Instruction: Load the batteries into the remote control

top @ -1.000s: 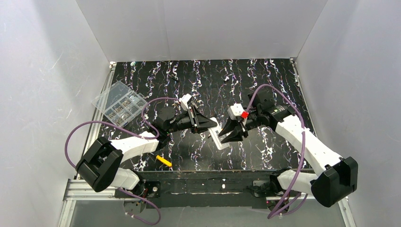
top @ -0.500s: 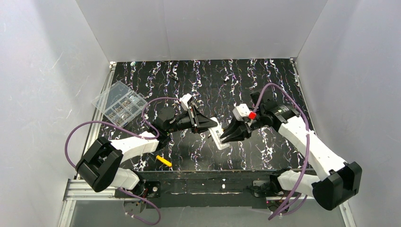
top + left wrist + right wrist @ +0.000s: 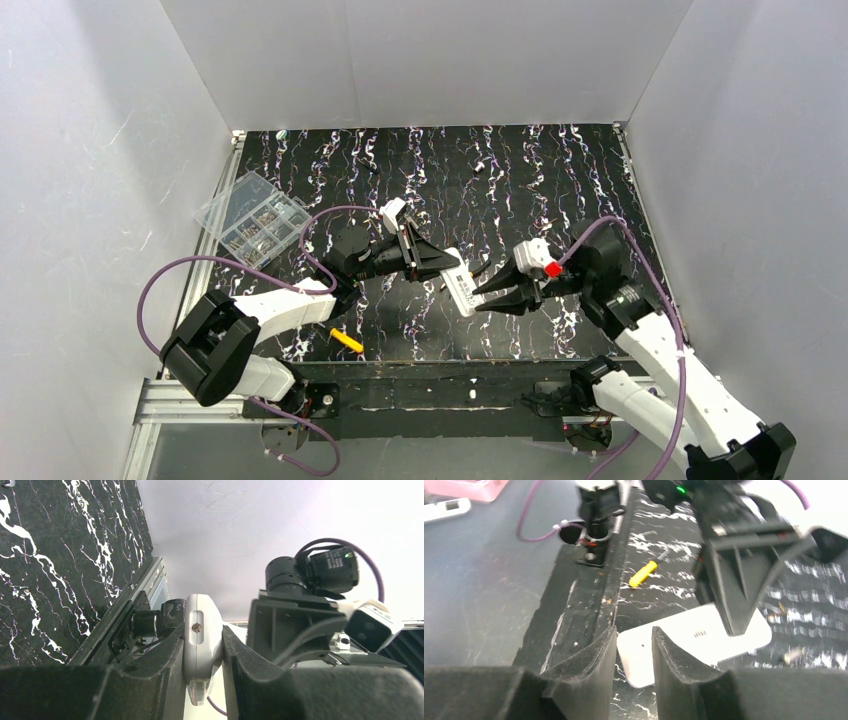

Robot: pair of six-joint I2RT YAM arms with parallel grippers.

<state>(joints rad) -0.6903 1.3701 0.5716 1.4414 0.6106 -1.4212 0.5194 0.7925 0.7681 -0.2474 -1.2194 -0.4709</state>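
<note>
Right arm is pulling back rightward, right gripper (image 3: 477, 300) hovering part-open, empty, by the remote's (image 3: 460, 282) near end. Left gripper (image 3: 452, 268) is clamping the white remote's far end.

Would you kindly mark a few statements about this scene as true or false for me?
1. The left gripper has its jaws clamped on the remote control. True.
2. The right gripper holds a battery. False: its jaws stand apart, and no battery shows between them.
3. The clear compartment box sits near the left edge of the table. True.
4. The yellow object lies inside that box. False: it lies on the table near the front edge, apart from the box.
</note>
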